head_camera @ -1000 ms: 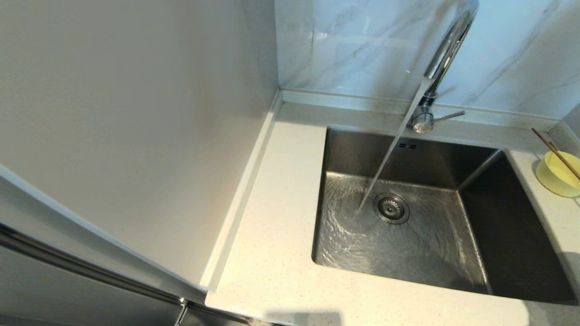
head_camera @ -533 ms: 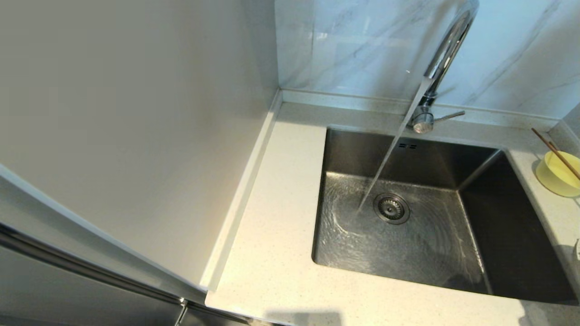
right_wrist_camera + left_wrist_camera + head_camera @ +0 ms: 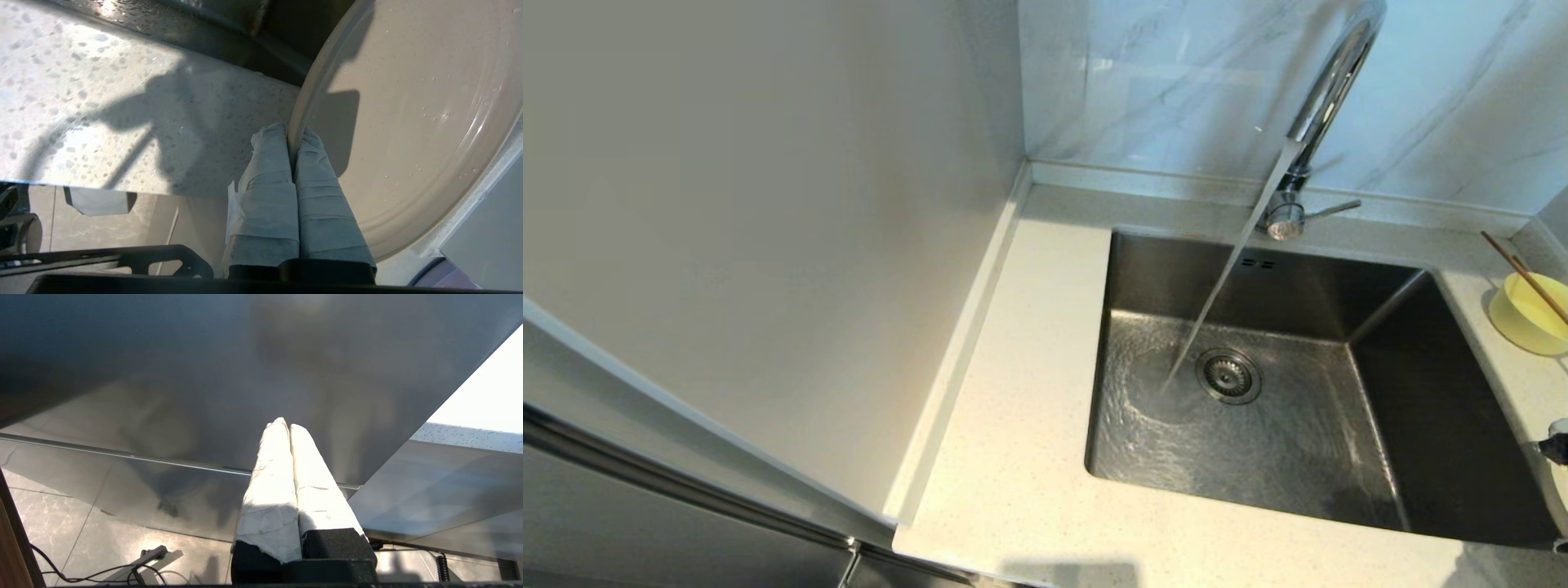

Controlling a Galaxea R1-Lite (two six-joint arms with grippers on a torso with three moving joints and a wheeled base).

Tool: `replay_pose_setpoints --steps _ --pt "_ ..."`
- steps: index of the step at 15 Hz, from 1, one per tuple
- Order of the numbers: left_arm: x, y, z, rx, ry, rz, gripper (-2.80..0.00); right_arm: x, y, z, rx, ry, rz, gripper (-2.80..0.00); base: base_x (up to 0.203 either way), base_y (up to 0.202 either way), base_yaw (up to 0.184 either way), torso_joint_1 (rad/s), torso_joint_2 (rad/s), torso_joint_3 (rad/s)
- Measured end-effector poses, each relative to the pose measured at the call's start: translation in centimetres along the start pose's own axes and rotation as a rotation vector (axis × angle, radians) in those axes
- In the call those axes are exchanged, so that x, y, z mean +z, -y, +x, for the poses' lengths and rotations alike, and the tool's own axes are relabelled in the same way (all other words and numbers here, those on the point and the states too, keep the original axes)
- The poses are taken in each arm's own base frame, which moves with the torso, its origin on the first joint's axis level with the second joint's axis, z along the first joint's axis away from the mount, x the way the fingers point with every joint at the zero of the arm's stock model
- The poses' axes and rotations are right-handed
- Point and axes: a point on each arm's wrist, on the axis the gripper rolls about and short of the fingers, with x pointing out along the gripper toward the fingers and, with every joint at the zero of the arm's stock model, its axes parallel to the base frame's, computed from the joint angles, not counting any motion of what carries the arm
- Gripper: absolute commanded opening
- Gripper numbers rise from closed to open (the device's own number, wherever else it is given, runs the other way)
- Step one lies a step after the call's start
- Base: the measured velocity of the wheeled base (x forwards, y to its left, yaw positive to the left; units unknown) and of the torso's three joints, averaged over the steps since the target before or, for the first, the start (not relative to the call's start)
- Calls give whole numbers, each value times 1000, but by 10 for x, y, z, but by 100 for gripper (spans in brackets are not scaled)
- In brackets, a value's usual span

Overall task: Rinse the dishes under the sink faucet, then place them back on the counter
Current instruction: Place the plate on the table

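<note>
The chrome sink faucet (image 3: 1327,90) pours a steady stream of water (image 3: 1217,302) into the steel sink (image 3: 1445,408), landing beside the round drain (image 3: 1227,376). On the counter (image 3: 1029,408) at the far right sits the pale yellow bowl (image 3: 1525,314) with the brown chopsticks (image 3: 1523,273) lying across it. My right gripper (image 3: 291,132) is shut on the rim of the off-white plate (image 3: 408,122), which carries water drops and is held face up over the wet counter (image 3: 122,102). In the head view only a dark bit of the right arm (image 3: 1556,447) shows at the right edge. My left gripper (image 3: 286,424) is shut and empty, parked low.
A tall pale side panel (image 3: 768,204) walls off the counter's left side. The grey-veined wall panel (image 3: 1160,82) rises behind the faucet. Its thin lever (image 3: 1331,210) points right. The left gripper faces a dark cabinet front (image 3: 204,375) above a tiled floor with cables (image 3: 81,555).
A bit of my right arm has come into the head view at the right edge, beside the sink. Water keeps running; bowl and chopsticks have not moved.
</note>
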Motion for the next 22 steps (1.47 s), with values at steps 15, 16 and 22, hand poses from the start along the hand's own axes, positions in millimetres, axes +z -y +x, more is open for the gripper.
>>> replay_pose_setpoints --steps 15,16,22 --pt "0 0 0 0 0 0 -280 9 16 28 -56 -43 95 0 0 0 0 0 0 0" --pt "0 0 0 0 0 0 -280 9 16 27 -58 -41 95 0 0 0 0 0 0 0" --pt "0 0 0 0 0 0 -280 16 24 -10 -47 165 122 0 0 0 0 0 0 0"
